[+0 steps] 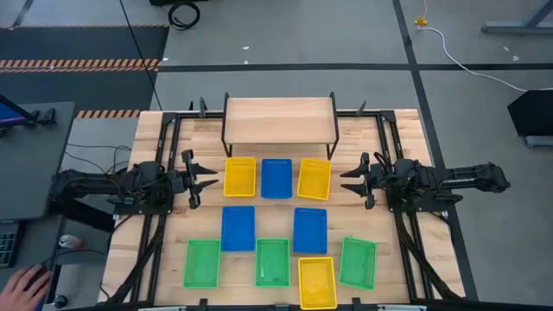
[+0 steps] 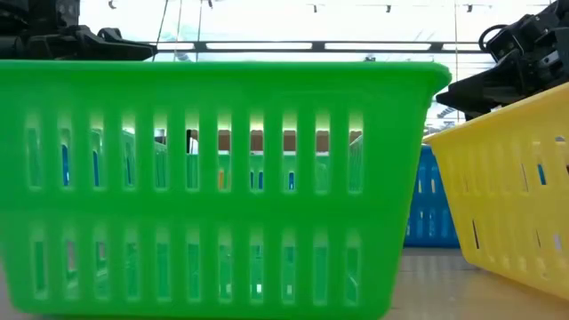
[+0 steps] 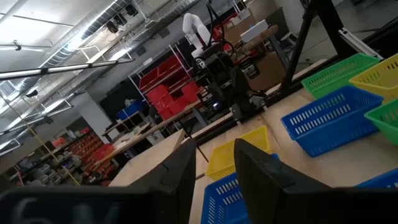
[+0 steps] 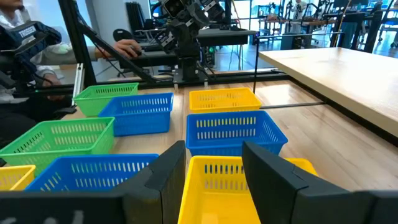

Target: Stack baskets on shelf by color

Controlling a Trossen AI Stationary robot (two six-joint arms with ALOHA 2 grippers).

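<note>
1. Slatted wooden tabletop [image 1: 380, 147] fills the middle of the high view; the shelf [image 1: 279, 115] stands at its upper centre, plank top bare, so nothing is stacked yet.
2. Baskets lie loose below it: a row of yellow basket [image 1: 240, 176], blue basket [image 1: 276, 178] and a second yellow one [image 1: 314, 178] just under the shelf; two blue in mid-frame; three green and one yellow along the bottom edge.
3. Left gripper [image 1: 207, 179] hovers at centre left, fingers spread and empty, beside the yellow basket; right gripper [image 1: 351, 180] mirrors it at centre right, likewise parted and holding nothing.
4. My judgement: each arm should take its nearest yellow basket by one rim wall; pinch the thin mesh squarely; lift clear of neighbours; keep one colour per pile on the shelf.
</note>
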